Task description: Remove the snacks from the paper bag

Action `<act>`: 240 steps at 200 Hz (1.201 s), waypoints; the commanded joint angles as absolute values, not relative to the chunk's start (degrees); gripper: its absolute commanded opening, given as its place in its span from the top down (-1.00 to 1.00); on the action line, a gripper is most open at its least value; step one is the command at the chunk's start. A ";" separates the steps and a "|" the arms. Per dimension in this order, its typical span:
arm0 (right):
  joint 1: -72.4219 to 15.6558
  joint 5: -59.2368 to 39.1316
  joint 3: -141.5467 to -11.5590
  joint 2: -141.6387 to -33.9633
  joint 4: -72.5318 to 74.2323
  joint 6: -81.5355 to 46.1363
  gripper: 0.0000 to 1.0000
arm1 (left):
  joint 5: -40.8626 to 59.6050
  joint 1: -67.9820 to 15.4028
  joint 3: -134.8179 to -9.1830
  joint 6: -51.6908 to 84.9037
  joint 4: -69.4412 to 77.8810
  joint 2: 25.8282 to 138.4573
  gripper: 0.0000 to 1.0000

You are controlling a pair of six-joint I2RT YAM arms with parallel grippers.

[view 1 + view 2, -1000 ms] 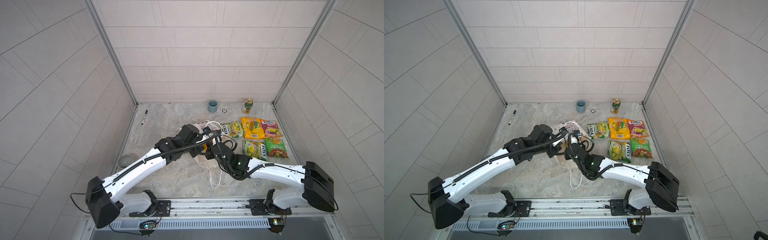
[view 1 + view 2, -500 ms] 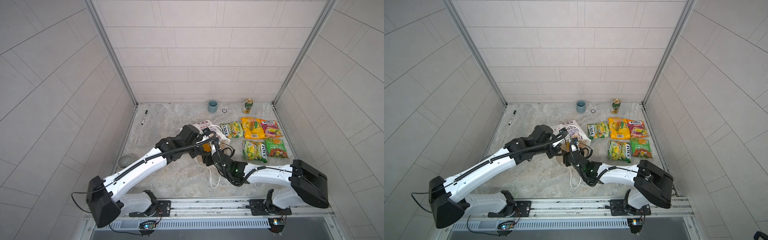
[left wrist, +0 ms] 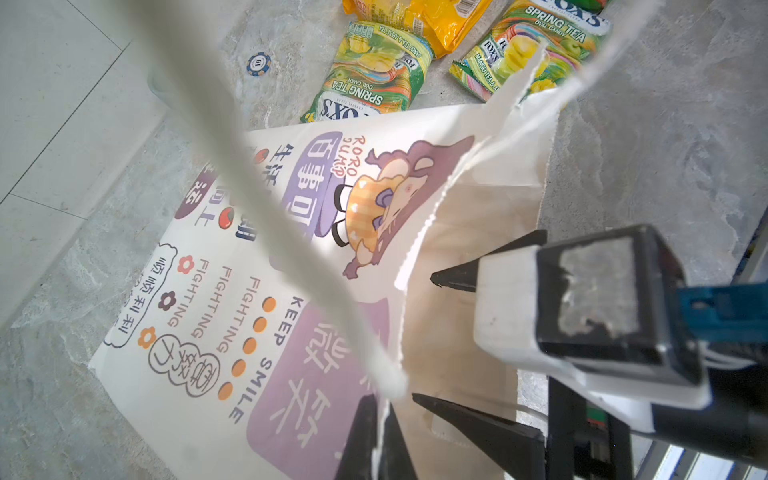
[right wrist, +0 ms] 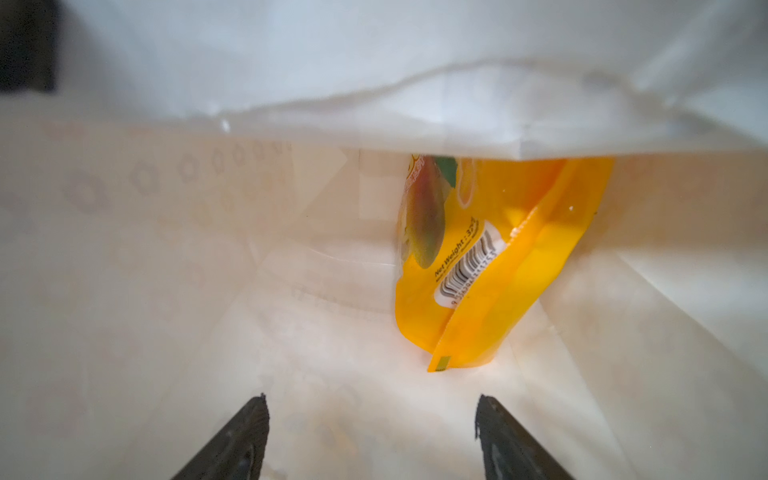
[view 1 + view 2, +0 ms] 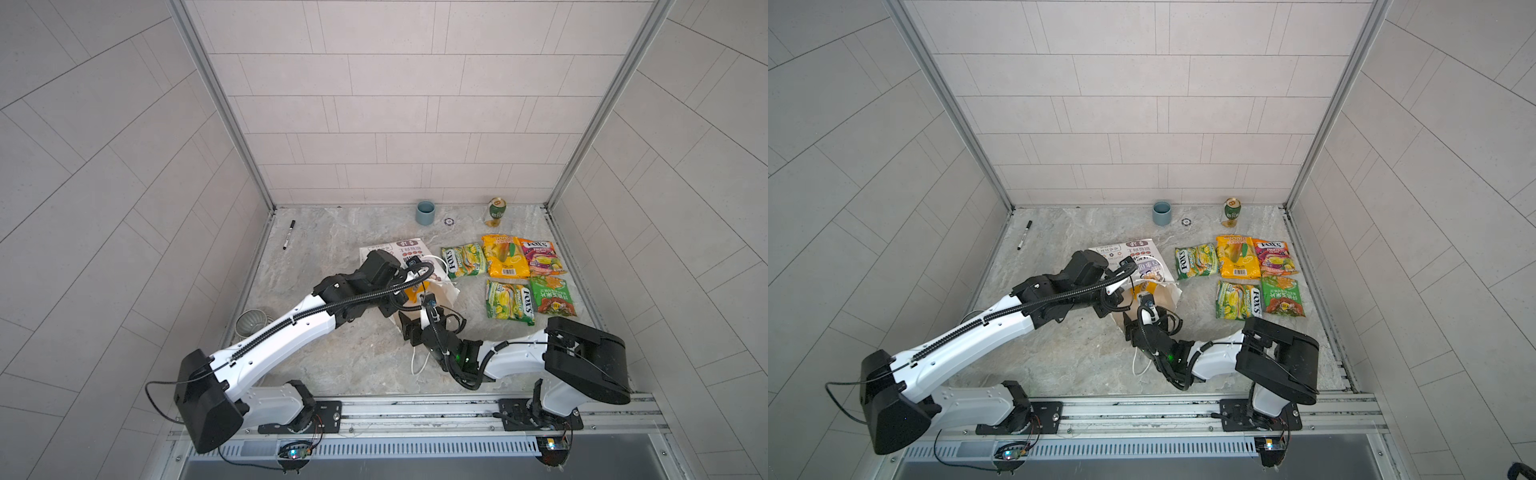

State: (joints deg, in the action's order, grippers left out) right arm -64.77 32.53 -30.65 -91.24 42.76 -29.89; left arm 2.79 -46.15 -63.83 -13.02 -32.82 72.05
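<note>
- I read this as the last pick: five snacks (image 5: 505, 262) lie out on the counter (image 5: 332, 353), well apart from both grippers, and one yellow-orange packet (image 4: 478, 270) is inside the paper bag (image 5: 409, 253).
- The bag lies on its side, with its mouth facing the arms.
- My left gripper (image 3: 379, 432) is clamped on the torn upper rim of the mouth and holds it up.
- My right gripper (image 4: 370, 399) is inside the mouth with its jaws apart and nothing between them.
- The packet sits ahead of the right gripper, deeper in the bag and a little off its centre line, past one fingertip.
- Its long axis runs away from the right gripper into the bag, slightly slanted. The sealed, barcode end points back at the jaws.
- It looks creased lengthwise and propped on edge, though sagging paper hides its far end, so I can't be sure.
- Next I'd reach further in, shift toward that near end, close on the seal and draw straight back while the left gripper holds the rim high.
</note>
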 commanded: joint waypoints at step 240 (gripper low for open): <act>-53.45 33.08 -42.87 -107.74 52.47 -31.64 0.71 | 7.64 -46.49 -64.14 -12.92 -30.06 70.39 1.00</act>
State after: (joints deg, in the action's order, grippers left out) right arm -53.82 34.00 -41.43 -108.18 51.07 -32.45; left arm 4.73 -45.87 -63.83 -12.88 -31.05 71.94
